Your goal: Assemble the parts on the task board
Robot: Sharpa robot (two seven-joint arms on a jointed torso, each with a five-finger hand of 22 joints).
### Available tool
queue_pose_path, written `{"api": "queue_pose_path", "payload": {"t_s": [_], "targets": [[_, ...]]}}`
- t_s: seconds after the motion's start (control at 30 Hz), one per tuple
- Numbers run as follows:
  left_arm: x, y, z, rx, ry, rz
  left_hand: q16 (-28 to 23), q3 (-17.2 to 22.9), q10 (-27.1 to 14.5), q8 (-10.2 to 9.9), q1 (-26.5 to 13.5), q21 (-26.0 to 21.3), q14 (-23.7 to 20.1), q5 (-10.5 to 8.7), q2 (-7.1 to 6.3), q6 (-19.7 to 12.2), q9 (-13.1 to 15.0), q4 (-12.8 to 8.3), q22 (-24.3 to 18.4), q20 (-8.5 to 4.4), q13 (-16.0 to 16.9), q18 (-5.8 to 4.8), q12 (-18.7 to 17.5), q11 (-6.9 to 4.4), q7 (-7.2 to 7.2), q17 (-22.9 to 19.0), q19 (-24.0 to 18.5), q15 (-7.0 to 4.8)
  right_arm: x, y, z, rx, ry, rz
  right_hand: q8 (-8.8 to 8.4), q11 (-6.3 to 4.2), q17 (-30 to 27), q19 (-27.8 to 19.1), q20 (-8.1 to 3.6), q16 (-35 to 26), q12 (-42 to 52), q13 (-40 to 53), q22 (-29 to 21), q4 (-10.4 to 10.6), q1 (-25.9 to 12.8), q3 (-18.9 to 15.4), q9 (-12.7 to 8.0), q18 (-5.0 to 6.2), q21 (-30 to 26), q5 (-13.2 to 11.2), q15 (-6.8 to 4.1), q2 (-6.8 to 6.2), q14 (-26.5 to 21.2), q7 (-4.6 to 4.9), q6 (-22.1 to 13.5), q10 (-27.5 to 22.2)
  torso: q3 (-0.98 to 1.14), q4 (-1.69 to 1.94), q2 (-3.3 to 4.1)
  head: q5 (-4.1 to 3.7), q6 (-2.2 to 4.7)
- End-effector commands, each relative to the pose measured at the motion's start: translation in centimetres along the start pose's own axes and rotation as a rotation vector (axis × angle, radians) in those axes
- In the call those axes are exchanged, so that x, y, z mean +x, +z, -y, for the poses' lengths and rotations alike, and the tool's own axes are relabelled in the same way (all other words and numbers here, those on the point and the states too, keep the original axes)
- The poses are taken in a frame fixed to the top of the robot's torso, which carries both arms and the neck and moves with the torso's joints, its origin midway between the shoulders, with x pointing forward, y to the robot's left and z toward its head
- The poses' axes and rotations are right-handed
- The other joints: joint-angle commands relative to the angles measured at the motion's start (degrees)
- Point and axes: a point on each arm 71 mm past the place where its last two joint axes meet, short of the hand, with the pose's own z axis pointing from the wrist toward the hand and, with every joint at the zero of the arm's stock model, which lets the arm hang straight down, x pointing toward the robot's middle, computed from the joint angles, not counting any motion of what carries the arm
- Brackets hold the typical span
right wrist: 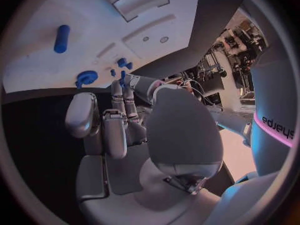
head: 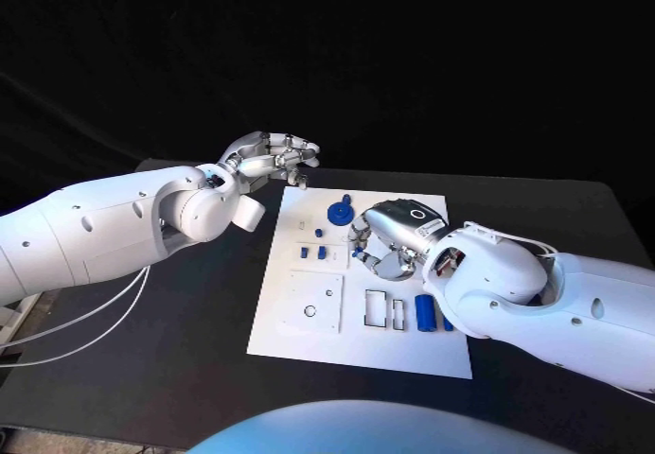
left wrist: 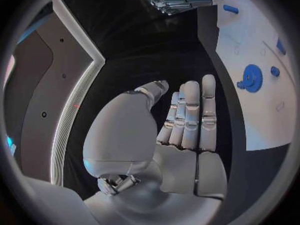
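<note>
Task board (head: 358,352): white plate, flat on black surface (head: 546,218), roughly central between both arms. Blue gear-shaped part (head: 340,211) near far edge of board; same gear in left wrist view (left wrist: 251,78) and right wrist view (right wrist: 85,78). Small blue pegs (head: 314,253) just nearer than gear, upright on board. Blue cylinder (head: 425,311) on near right portion of board, lying flat beside rectangular slots (head: 377,308); second blue piece just beside it, mostly hidden by right arm. Raised white square panel (head: 312,302) with small holes on near left portion of board. Left hand (head: 271,156) raised off board, beyond far left corner, well apart from all parts; fingers (left wrist: 191,112) straight and pressed together side by side in left wrist view, thumb alongside, nothing held. Right hand (head: 393,236) over middle of board, just beside gear and pegs, palm turned toward board; fingers (right wrist: 119,117) curled toward thumb, tips toward small blue pegs (right wrist: 122,63). Contact between right fingertips and parts: cannot tell. No object visible in right palm.
</note>
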Motion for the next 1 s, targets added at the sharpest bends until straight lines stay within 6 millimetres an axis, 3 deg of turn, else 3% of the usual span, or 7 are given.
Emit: {"api": "queue_pose_path", "payload": {"t_s": [0.03, 0.13, 0.33, 0.57, 1.0], "targets": [[0.4, 0.2, 0.2, 0.012, -0.006, -0.023, -0.4, 0.4, 0.0, 0.3, -0.3, -0.1, -0.5, 0.1, -0.15, -0.5, -0.1, -0.1, -0.1, 0.06, -0.1, 0.53, -0.2, 0.18, 0.05, -0.1, 0.3, 0.07, 1.0, 0.3, -0.8, -0.031, 0.01, -0.036, -0.01, -1.68, 1.6, 0.4, 0.02, 0.1, -0.1, 0.0, -0.1, -0.2, -0.5, 0.0, 0.0, -0.83, 0.0, 0.4, -0.37, 0.2, 3.1, -0.15, 0.1, 1.7, -0.06, -0.04, 0.02, 1.28, -0.56], [0.5, 0.2, 0.1, 0.012, -0.007, -0.025, -0.4, 0.4, 0.0, 0.3, -0.3, -0.1, -0.5, 0.1, -0.15, -0.5, -0.1, -0.1, -0.1, 0.06, -0.1, 0.53, -0.2, 0.18, 0.05, -0.1, 0.3, 0.07, 1.9, 0.6, -1.4, -0.043, 0.022, -0.052, -0.04, -1.67, 1.5, 0.3, 0.02, 0.1, -0.1, 0.0, -0.1, -0.3, -0.5, 0.0, 0.1, -0.82, -0.1, 0.4, -0.37, 0.21, 3.1, -0.14, 0.1, 1.7, -0.12, -0.01, -0.01, 1.85, -0.82], [0.8, 0.4, 0.1, 0.007, -0.007, -0.026, -0.4, 0.5, -1.6, 0.7, -0.5, -0.5, -0.8, 0.33, -0.47, -2.2, -0.1, -0.4, -0.1, 0.27, -0.4, 0.41, -0.7, 0.76, 0.6, -0.2, 0.3, 0.48, 3.6, 1.0, -2.0, -0.054, 0.039, -0.084, -0.18, -1.59, 1.4, 0.2, 0.04, 0.0, -0.3, 0.0, -0.2, -0.3, -0.7, 0.0, 0.1, -0.78, -0.3, 0.5, -0.32, 0.18, 3.0, -0.06, -0.1, 1.6, -0.02, 0.05, -0.04, 3.0, -1.72], [1.3, 0.6, 0.1, 0.006, -0.012, -0.04, -0.4, 0.5, -1.8, 0.9, -0.6, -0.6, -0.8, 0.34, -0.41, -2.5, -0.1, -0.5, -0.1, 0.33, -0.4, 0.39, -0.6, 0.83, 0.67, -0.2, 0.2, 0.54, 5.3, 1.3, -2.6, -0.062, 0.055, -0.105, -0.23, -1.57, 1.4, 0.3, 0.05, 0.0, -0.4, 0.0, -0.2, -0.3, -0.8, 0.0, 0.1, -0.79, -0.2, 0.6, -0.3, 0.17, 3.0, -0.05, -0.2, 1.5, -0.01, -0.04, -0.06, 3.79, -1.8], [1.5, 0.7, 0.1, 0.004, -0.015, -0.051, -0.4, 0.5, -1.8, 0.9, -0.6, -0.6, -0.8, 0.34, -0.39, -2.5, -0.1, -0.5, -0.1, 0.34, -0.4, 0.39, -0.6, 0.84, 0.68, -0.2, 0.2, 0.56, 6.5, 1.7, -2.5, -0.057, 0.051, -0.128, -0.28, -1.55, 1.5, 0.2, 0.06, 0.0, -0.5, 0.0, -0.2, -0.4, -0.8, 0.0, 0.1, -0.79, -0.3, 0.6, -0.29, 0.16, 3.1, -0.04, -0.2, 1.5, 0.03, -0.1, 0.0, 4.12, -1.8]]}}
